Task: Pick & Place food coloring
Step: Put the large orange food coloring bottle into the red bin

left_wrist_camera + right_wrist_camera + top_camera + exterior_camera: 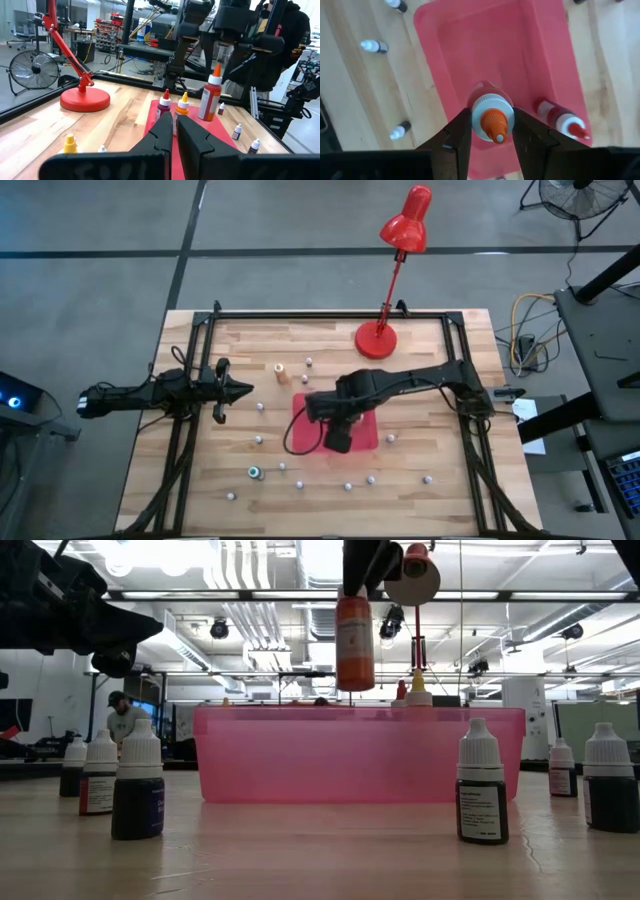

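Observation:
An orange food coloring bottle point(354, 640) with a white collar and orange tip hangs over the red tray point(300, 412), and my right gripper point(338, 438) is shut on its top. Two more bottles, one magenta point(164, 107) and one yellow point(183, 104), stand upright in the tray. Several tiny bottles with whitish caps point(482, 785) stand on the wooden table around the tray. A teal one point(256, 472) is near the front. My left gripper point(173, 131) waits shut and level at the table's left point(243, 390), holding nothing. My right gripper pinches the orange bottle at its white collar point(481, 116), just under the orange tip, between its two fingers. The fingers come from above and point down. The bottle hangs upright below them point(210, 102), lifted clear above the tray.
A red desk lamp stands on its round base point(376, 338) at the table's far edge, behind the tray. A small orange bottle point(280, 368) and loose whitish-capped bottles point(372, 479) dot the table on all sides of the tray. A black frame point(330, 313) rims the table.

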Controlling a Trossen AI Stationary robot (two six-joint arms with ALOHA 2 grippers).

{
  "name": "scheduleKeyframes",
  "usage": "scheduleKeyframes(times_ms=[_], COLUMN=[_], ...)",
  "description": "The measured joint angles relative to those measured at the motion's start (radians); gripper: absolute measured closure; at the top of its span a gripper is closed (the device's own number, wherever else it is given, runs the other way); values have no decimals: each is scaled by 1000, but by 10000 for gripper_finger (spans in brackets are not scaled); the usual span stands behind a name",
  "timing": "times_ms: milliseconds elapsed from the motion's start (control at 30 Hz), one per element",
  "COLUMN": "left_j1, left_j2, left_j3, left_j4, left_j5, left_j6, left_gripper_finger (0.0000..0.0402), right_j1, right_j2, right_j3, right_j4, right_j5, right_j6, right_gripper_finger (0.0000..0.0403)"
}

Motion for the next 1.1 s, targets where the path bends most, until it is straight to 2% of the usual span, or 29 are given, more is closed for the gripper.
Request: scheduleKeyframes(times_ms=[467,1100], left_j1=[0,0], left_j2=[0,0], left_j3=[0,0], left_j4=[0,0], left_j5=[0,0], left_j6=[0,0], left_gripper_finger=[402,402], right_j1=[32,82], right_j2=[-59,-214], right_j3=[-233,-518], right_j4=[173,249], right_j5=[5,26], right_j6=[184,330], right_gripper_finger=[292,292])
